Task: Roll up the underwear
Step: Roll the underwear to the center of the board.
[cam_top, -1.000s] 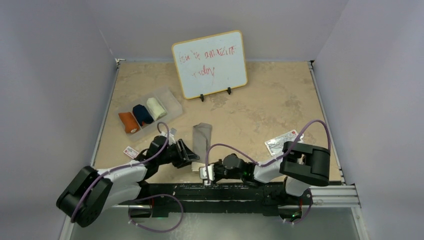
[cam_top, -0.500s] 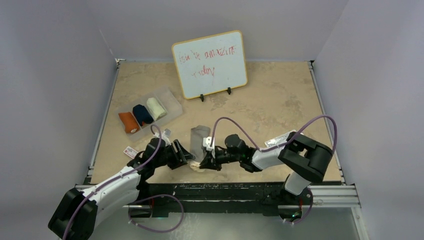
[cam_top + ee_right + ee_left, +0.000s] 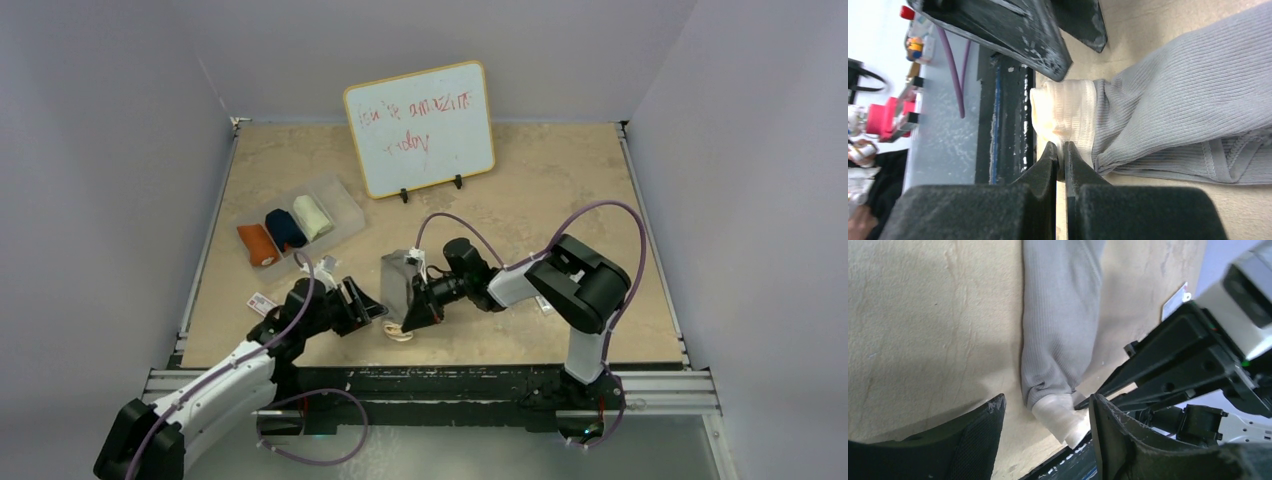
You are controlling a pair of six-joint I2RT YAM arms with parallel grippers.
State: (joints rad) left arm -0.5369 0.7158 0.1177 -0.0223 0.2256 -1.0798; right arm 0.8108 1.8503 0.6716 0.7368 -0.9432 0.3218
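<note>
The grey underwear (image 3: 398,280) lies lengthwise mid-table, its beige waistband (image 3: 397,333) toward the near edge. My right gripper (image 3: 413,318) is shut on the waistband's edge; the right wrist view shows the fingertips (image 3: 1060,150) pinching the beige band (image 3: 1068,107) beside the ribbed grey cloth (image 3: 1188,100). My left gripper (image 3: 372,308) stands open just left of that end. In the left wrist view its open gripper (image 3: 1047,402) straddles the waistband (image 3: 1060,415) without touching it. Orange (image 3: 258,243), navy (image 3: 285,229) and cream (image 3: 312,216) rolls sit in a clear tray (image 3: 345,205).
A whiteboard (image 3: 420,128) with red writing stands at the back centre. A small white card (image 3: 262,303) lies left of the left arm. The black rail (image 3: 450,380) of the table's near edge runs just in front of the waistband.
The right gripper has stayed shut on the waistband, in about the same place. The left gripper has barely moved, and its jaws have opened wider.
</note>
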